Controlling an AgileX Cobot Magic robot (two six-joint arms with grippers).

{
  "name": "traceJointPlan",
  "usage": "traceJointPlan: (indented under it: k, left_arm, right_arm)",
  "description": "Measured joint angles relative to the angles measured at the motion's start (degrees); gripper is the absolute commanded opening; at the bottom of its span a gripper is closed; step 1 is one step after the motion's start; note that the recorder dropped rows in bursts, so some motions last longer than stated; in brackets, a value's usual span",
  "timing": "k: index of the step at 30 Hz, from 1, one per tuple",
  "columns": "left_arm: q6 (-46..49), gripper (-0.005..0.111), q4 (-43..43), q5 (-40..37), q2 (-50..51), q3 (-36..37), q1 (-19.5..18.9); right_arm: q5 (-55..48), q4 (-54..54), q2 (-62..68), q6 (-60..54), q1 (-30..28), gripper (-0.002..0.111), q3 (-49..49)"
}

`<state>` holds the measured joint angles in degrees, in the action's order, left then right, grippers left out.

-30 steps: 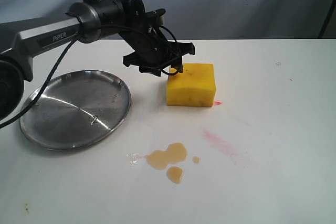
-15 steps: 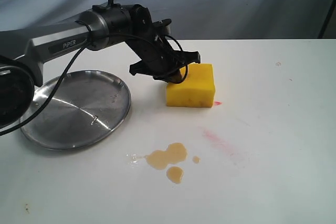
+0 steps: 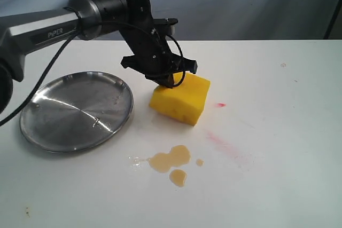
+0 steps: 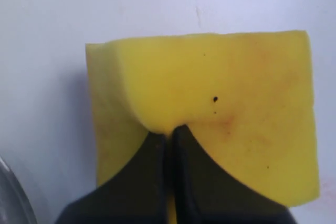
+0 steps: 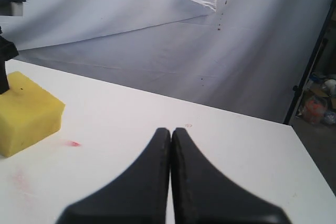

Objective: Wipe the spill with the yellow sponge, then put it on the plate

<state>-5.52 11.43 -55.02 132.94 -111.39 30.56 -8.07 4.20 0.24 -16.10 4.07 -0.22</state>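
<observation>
My left gripper point(image 3: 172, 80) is shut on the yellow sponge point(image 3: 180, 99), pinching a fold of foam at its upper edge. The sponge rests tilted on the white table, between the plate and the red dot. In the left wrist view the two black fingers press together into the sponge point(image 4: 210, 103) at the left gripper point(image 4: 168, 132). The spill point(image 3: 172, 162), a few tan-brown puddles, lies on the table nearer the front, below the sponge. The silver plate point(image 3: 59, 126) rests at the left, holding nothing. My right gripper point(image 5: 170, 132) is shut with nothing in it, off to the right of the sponge point(image 5: 26, 111).
A red dot point(image 3: 221, 104) and a pink smear point(image 3: 224, 145) mark the table right of the sponge. The table's far edge meets a grey backdrop. A dark stand pole point(image 5: 310, 72) and clutter sit beyond the table's right end.
The left gripper closed on the sponge's top edge, and shifted it left and forward, tilting it. The red dot it was covering now shows fully.
</observation>
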Motion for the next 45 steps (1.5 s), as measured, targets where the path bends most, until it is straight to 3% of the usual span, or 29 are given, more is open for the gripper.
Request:
traceJointPlan:
  k: [9, 28, 45]
  left_arm:
    - [0.7, 0.0, 0.2, 8.4, -11.5, 17.9, 1.3]
    - [5.5, 0.0, 8.3, 14.6, -29.0, 47.7, 1.8]
    - [11.3, 0.0, 15.8, 22.5, -30.9, 50.9, 5.2]
  right_arm:
    - [0.0, 0.0, 0.0, 0.0, 0.0, 0.0, 0.0]
    - [0.0, 0.0, 0.0, 0.0, 0.0, 0.0, 0.0]
    - [0.0, 0.0, 0.0, 0.0, 0.0, 0.0, 0.0]
